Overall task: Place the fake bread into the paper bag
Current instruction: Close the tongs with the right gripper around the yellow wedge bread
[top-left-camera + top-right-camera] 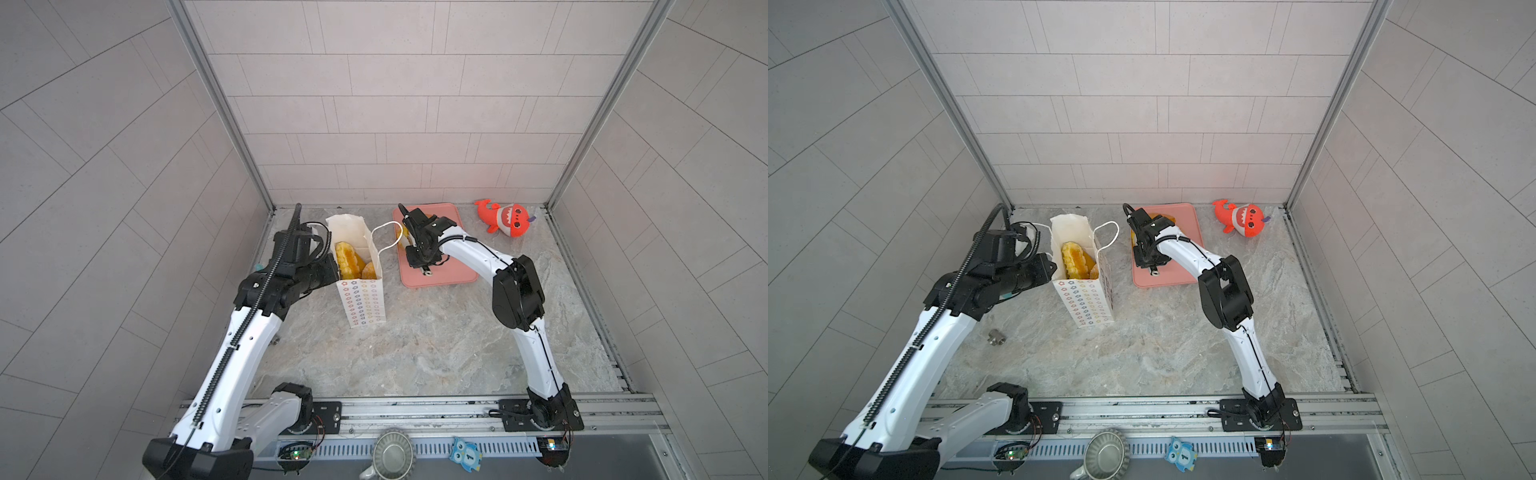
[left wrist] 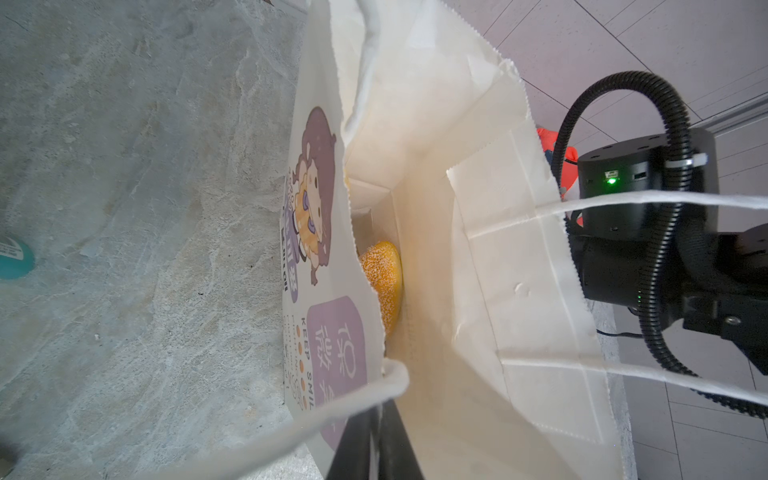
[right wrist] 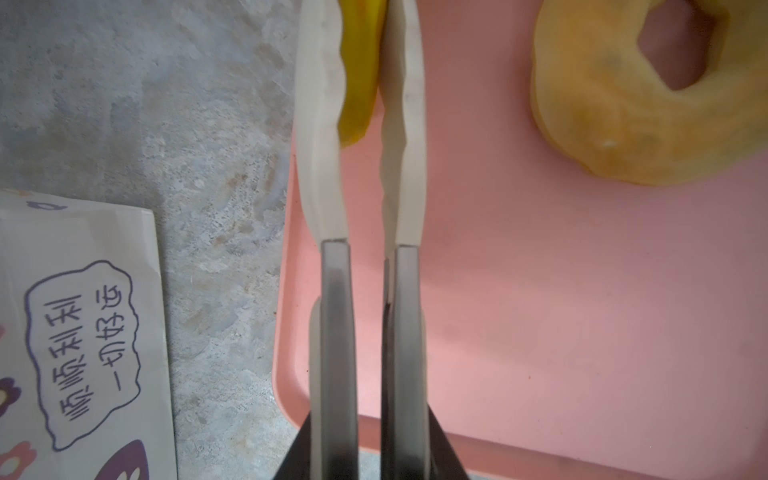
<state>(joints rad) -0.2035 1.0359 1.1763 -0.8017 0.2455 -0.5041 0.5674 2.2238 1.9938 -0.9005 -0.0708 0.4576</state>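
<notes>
Counted: one paper bag; four pieces of fake bread, namely one ridged roll, one sugared doughnut, one ring doughnut, one plain yellow piece; one pink tray; one red plush shark; one small metal fitting; one fluted tin; one owl tag.

White paper bag stands open at centre frame, ridged pastry and sugared doughnut inside; right of it, a ring doughnut lies flat, a yellow piece pinched in the right hand.
</notes>
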